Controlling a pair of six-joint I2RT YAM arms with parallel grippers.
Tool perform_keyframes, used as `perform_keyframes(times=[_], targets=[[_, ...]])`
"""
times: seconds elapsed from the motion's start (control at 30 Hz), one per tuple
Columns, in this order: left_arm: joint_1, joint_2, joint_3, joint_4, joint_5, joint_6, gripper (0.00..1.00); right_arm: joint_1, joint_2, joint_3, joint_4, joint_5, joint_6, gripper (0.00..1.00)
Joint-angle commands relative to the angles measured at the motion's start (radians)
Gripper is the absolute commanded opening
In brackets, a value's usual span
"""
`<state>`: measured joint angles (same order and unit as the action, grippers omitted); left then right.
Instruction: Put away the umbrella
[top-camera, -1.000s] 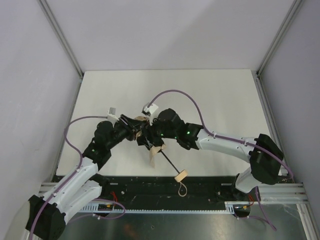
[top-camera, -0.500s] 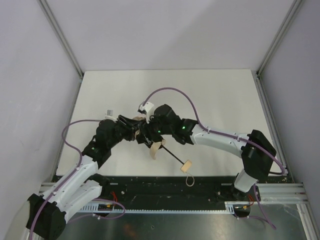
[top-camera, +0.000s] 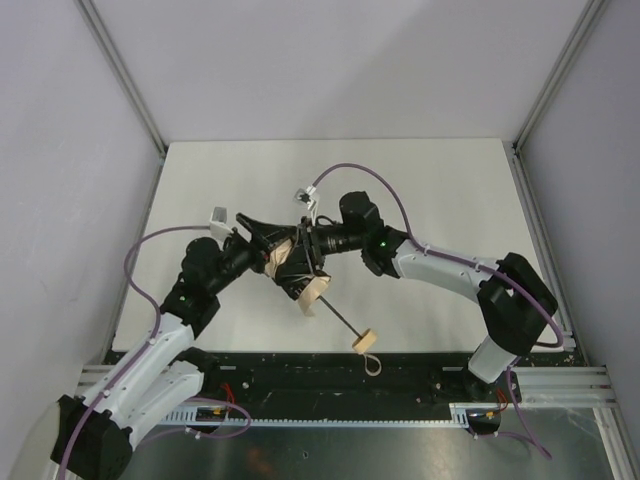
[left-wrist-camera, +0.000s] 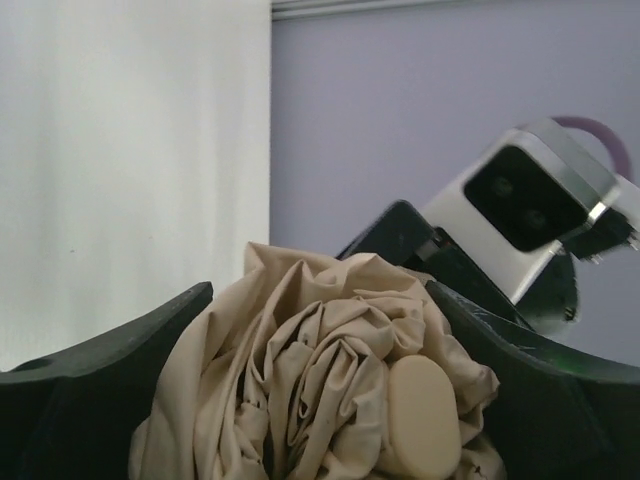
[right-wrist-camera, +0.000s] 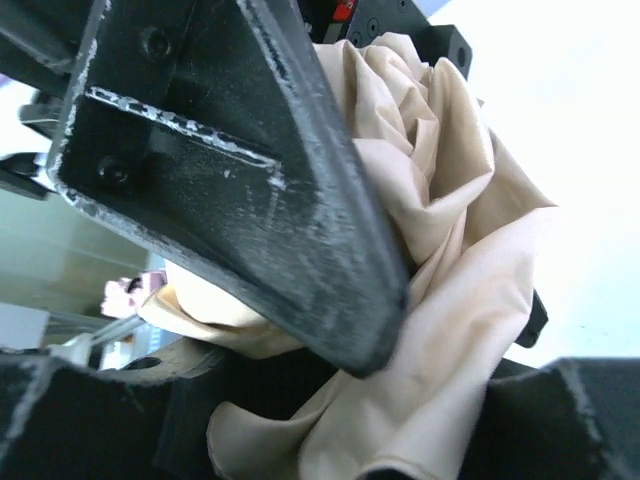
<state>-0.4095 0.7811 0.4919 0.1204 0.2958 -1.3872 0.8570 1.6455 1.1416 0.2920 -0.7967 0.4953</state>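
Setting: a white tabletop (top-camera: 430, 200), closed in by pale lilac panels (top-camera: 330, 70).
Item: the umbrella (top-camera: 312, 292), found where the two sets of fingers meet. Its tan canopy (left-wrist-camera: 320, 390) is bunched and not yet wrapped.
State of the left fingers (left-wrist-camera: 100, 370): spread wide and released, with the canopy lying between them unpinched.
State of the right fingers (right-wrist-camera: 250, 180): clenched on canopy cloth, one finger laid across the folds and the other beneath them.
Step in hand, as judged: the folds are being gathered around the shaft (top-camera: 340, 320), with the hold carried by the right fingers alone. It is best done if cloth close to the shaft is gripped rather than a loose edge, and if the left fingers are closed again around the whole bundle.
Orientation: the long axis is set diagonally. The canopy end is turned toward the left fingers, while the handle (top-camera: 363, 341) and strap (top-camera: 372, 365) are pointed away from both sets of fingers, toward the near edge
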Motion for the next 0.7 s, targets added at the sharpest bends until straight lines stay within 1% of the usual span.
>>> perform_keyframes(times=[0.0, 0.07, 0.13, 0.17, 0.2, 0.23, 0.33, 0.4, 0.5, 0.57, 0.67], targets=[[0.006, 0.025, 0.021, 0.110, 0.073, 0.037, 0.77, -0.012, -0.001, -0.001, 0.366, -0.194, 0.248, 0.00], [0.007, 0.024, 0.017, 0.131, 0.069, 0.036, 0.49, -0.013, 0.007, -0.004, 0.404, -0.195, 0.282, 0.00], [0.008, 0.016, 0.018, 0.148, 0.055, 0.034, 0.27, -0.014, -0.001, -0.005, 0.359, -0.175, 0.252, 0.00], [0.010, 0.013, 0.021, 0.153, 0.048, 0.036, 0.18, -0.014, -0.013, -0.005, 0.297, -0.155, 0.215, 0.00], [0.011, 0.013, 0.027, 0.156, 0.043, 0.038, 0.09, -0.015, -0.028, -0.004, 0.229, -0.126, 0.174, 0.04], [0.012, 0.013, 0.031, 0.157, 0.035, 0.038, 0.05, -0.014, -0.040, -0.004, 0.165, -0.087, 0.130, 0.13], [0.012, 0.018, 0.039, 0.159, 0.014, 0.027, 0.01, 0.002, -0.082, -0.005, -0.012, 0.024, -0.006, 0.33], [0.014, 0.016, 0.039, 0.157, -0.008, 0.024, 0.00, 0.023, -0.105, -0.004, -0.113, 0.104, -0.092, 0.42], [0.016, 0.014, 0.034, 0.145, -0.035, -0.001, 0.00, 0.067, -0.129, -0.003, -0.237, 0.225, -0.211, 0.52], [0.017, 0.027, 0.041, 0.142, -0.030, -0.011, 0.00, 0.089, -0.122, 0.001, -0.291, 0.282, -0.263, 0.56], [0.016, 0.055, 0.049, 0.149, -0.001, -0.041, 0.00, 0.096, -0.097, 0.004, -0.304, 0.276, -0.281, 0.61]])
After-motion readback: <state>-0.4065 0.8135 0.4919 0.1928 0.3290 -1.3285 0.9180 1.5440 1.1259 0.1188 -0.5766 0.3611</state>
